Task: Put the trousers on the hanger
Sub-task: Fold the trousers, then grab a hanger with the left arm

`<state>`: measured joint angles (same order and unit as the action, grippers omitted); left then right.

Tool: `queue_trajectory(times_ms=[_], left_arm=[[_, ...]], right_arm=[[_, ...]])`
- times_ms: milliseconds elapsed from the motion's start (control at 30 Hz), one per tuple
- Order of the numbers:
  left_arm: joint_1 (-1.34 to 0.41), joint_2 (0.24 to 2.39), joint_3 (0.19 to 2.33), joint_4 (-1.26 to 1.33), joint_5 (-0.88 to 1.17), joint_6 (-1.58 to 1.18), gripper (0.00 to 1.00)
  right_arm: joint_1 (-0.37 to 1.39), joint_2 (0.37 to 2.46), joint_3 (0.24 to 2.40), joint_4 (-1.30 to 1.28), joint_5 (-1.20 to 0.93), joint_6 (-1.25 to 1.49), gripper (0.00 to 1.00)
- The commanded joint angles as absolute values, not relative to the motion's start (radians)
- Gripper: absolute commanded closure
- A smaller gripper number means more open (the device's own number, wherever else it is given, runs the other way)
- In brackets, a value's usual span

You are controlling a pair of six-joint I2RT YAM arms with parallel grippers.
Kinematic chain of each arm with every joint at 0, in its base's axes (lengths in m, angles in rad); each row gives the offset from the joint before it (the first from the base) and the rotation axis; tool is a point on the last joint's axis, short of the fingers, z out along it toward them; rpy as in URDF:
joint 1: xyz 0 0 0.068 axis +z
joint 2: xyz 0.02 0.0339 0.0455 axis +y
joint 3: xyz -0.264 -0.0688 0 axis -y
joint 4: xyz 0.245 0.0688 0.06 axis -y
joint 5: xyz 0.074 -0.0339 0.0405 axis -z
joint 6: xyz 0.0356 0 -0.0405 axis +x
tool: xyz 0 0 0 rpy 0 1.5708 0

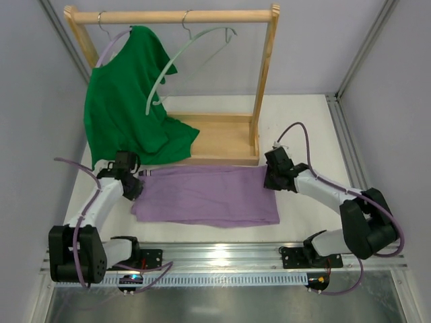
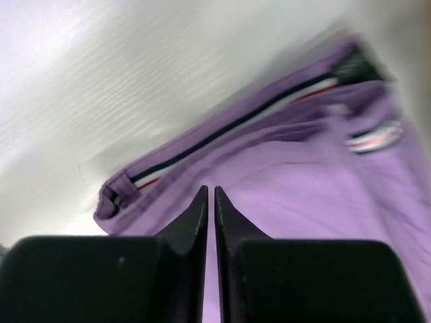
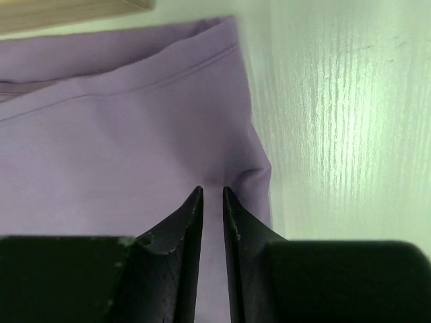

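Currently trousers [image 1: 205, 195] are lying lengthwise left-right, left end effector [image 2: 209, 192] sitting closed on the waistband end, right end effector [image 3: 209, 192] narrowly open above the hem end, hanger [image 1: 195, 38] hanging far behind.

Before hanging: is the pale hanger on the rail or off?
On: the pale grey-green hanger hangs by its hook from the wooden rail, bare; the trousers lie on the table.

green t-shirt [image 1: 124, 108] on lavender hanger [image 1: 108, 48], hung from wooden rack [image 1: 264, 74].
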<state>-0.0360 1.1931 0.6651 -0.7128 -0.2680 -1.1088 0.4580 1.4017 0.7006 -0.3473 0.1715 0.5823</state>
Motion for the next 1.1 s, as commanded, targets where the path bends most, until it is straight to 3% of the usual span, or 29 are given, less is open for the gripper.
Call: queue_trajectory(times_ms=[0,100,133,267,367,400,433,567,700,800,1067], left_arm=[[-0.026,1.114,0.846,-0.773,-0.322,-0.998,0.93],[-0.026,1.062,1.021,-0.787,-0.264,-0.866,0.51],[-0.026,1.039,1.052,-0.785,-0.261,-0.841,0.37],[-0.026,0.936,1.143,-0.729,-0.181,-0.755,0.26],[-0.028,0.875,1.166,-0.707,-0.046,-0.752,0.2],[-0.028,0.856,1.157,-0.68,0.083,-0.75,0.17],[-0.028,0.815,1.123,-0.642,0.138,-0.755,0.01],[-0.029,0.793,1.136,-0.656,0.305,-0.749,0.0],[-0.032,0.713,1.184,-0.808,0.263,-0.703,0.0],[-0.031,0.663,1.186,-0.914,0.12,-0.689,0.0],[-0.031,0.658,1.239,-0.859,0.074,-0.687,0.0]], right_arm=[[0.456,1.261,0.799,-0.423,0.158,0.554,0.79],[0.456,1.178,0.862,-0.459,0.114,0.557,0.72],[0.456,1.133,0.879,-0.463,0.1,0.56,0.62],[0.456,1.081,1.003,-0.449,0.038,0.58,0.4],[0.456,1.118,1.139,-0.44,-0.023,0.574,0.23],[0.456,1.133,1.181,-0.454,-0.038,0.575,0.21],[0.456,1.169,1.221,-0.46,-0.046,0.577,0.19],[0.454,1.241,1.414,-0.45,-0.129,0.64,0.01],[0.456,1.305,1.59,-0.471,-0.153,0.702,0.0],[0.456,1.328,1.689,-0.483,-0.166,0.736,0.0],[0.495,1.267,1.648,-0.499,-0.201,0.686,0.0]])
